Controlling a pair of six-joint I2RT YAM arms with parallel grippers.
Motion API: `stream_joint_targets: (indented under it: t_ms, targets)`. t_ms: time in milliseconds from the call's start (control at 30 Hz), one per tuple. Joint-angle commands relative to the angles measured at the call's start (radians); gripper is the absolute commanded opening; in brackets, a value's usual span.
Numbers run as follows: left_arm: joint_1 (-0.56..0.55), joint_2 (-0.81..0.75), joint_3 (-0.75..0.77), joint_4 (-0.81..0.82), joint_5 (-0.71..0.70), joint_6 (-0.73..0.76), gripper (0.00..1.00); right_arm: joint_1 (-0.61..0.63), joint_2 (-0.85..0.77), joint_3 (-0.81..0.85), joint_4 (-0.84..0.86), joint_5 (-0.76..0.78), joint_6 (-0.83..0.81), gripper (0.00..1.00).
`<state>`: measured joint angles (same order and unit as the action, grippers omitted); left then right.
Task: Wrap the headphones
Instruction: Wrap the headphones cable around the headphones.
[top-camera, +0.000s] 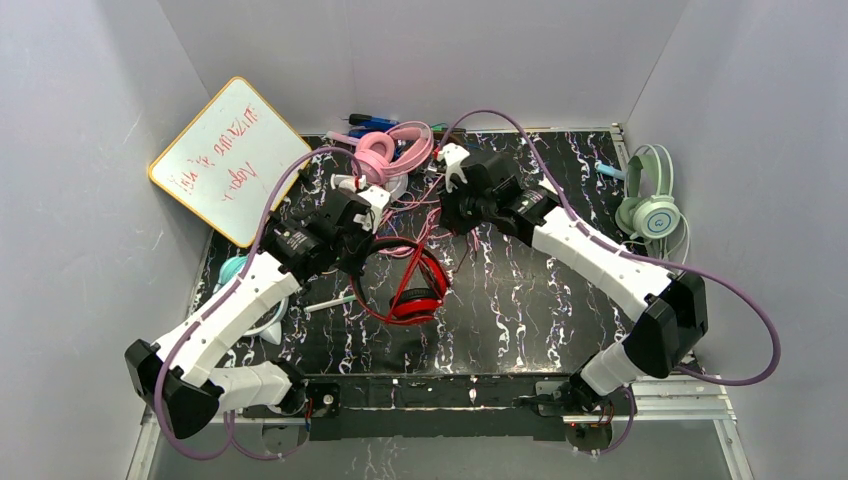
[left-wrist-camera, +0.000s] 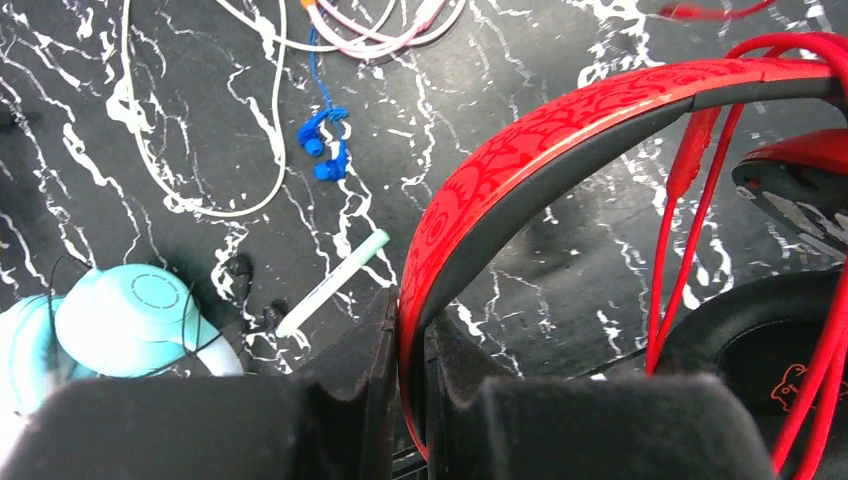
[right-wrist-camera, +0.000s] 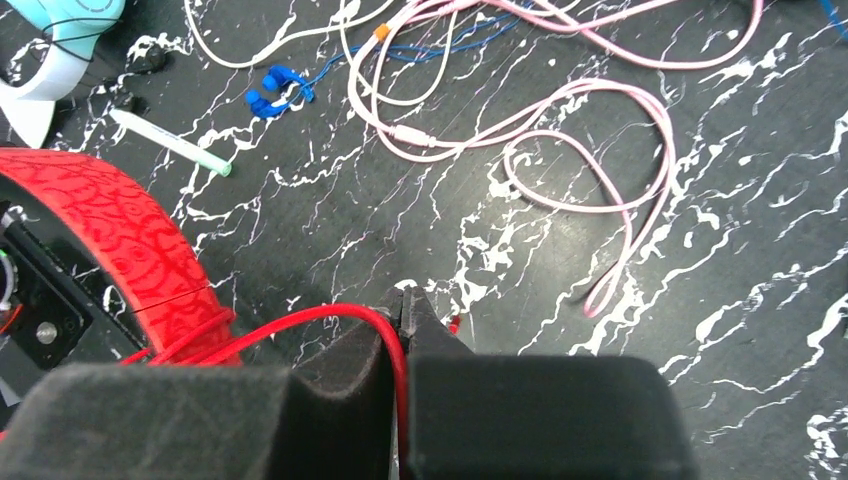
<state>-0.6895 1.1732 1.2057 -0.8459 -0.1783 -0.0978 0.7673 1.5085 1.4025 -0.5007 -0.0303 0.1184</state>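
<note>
The red headphones (top-camera: 415, 290) hang in the air over mid-table, cups down, with the headband raised toward the left arm. My left gripper (top-camera: 362, 262) is shut on the patterned red headband (left-wrist-camera: 560, 130); in the left wrist view the band runs up from between the jaws of that gripper (left-wrist-camera: 412, 300). Loops of the red cord (left-wrist-camera: 690, 230) hang over the band by the ear cup (left-wrist-camera: 800, 170). My right gripper (top-camera: 450, 215) is behind the headphones. In the right wrist view the gripper (right-wrist-camera: 405, 305) is shut on the red cord (right-wrist-camera: 300, 320), which leads left to the headband (right-wrist-camera: 110, 230).
Pink headphones (top-camera: 385, 150) and a tangle of pink cable (right-wrist-camera: 560, 110) lie at the back. Mint green headphones (top-camera: 650, 200) hang at the right wall. Teal headphones (left-wrist-camera: 120, 320), a pen (left-wrist-camera: 335, 283) and blue earbuds (left-wrist-camera: 325, 150) lie to the left. A whiteboard (top-camera: 230, 160) leans back left.
</note>
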Motion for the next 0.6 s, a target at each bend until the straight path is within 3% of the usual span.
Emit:
stream_joint_targets:
  t_ms: [0,300,567]
  targets:
    - [-0.004,-0.045,0.085,-0.013,0.099,-0.064,0.00,-0.044,-0.058,-0.059,0.096,-0.142,0.040,0.08]
    - [-0.004,-0.020,0.185,-0.016,0.228,-0.175,0.00,-0.110,-0.192,-0.339,0.382,-0.349,0.121,0.06]
    - [-0.004,-0.067,0.242,0.056,0.346,-0.276,0.00,-0.122,-0.278,-0.456,0.518,-0.479,0.158,0.07]
